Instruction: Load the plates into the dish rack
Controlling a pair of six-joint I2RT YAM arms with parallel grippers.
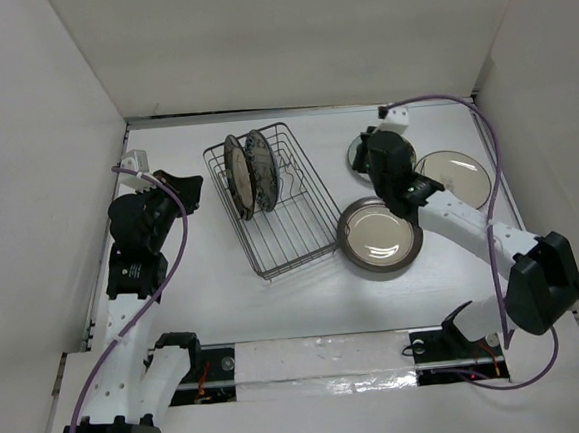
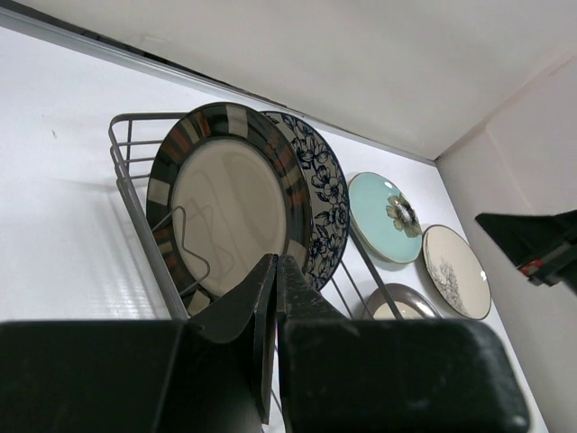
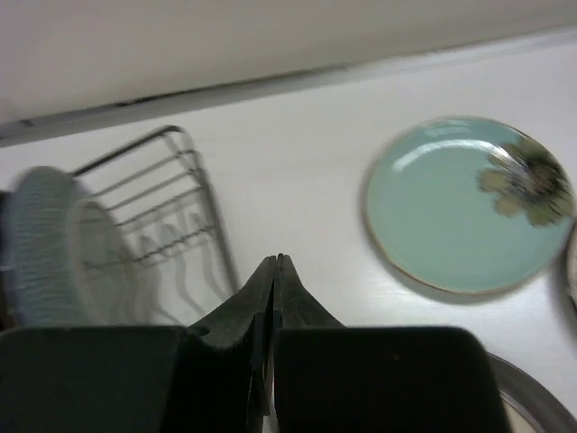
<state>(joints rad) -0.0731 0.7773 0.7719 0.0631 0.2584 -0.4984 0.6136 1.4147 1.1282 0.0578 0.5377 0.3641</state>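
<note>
The left gripper (image 2: 276,271), jaws pressed together and empty, hovers left of the dish rack (image 1: 293,234). Two plates stand upright in its far end: a dark banded-rim plate (image 1: 236,176) and a blue-and-white floral plate (image 1: 263,170). Three lie unloaded to the right: a brown-rimmed cream plate (image 1: 378,235) nearest, a pale teal plate (image 3: 464,203) farther, and a branch-motif plate (image 1: 457,178) rightmost. The right gripper (image 3: 274,271), closed and empty, hangs above them.

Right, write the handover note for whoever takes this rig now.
Left gripper: jaws shut, empty, facing the rack.
Right gripper: jaws shut, empty, over the table near the teal plate.
Done: the dark striped plate and the blue floral plate stand upright in the rack.
To do: the teal plate, the branch-pattern plate and the brown-rimmed plate lie flat on the table, right of the rack.
</note>
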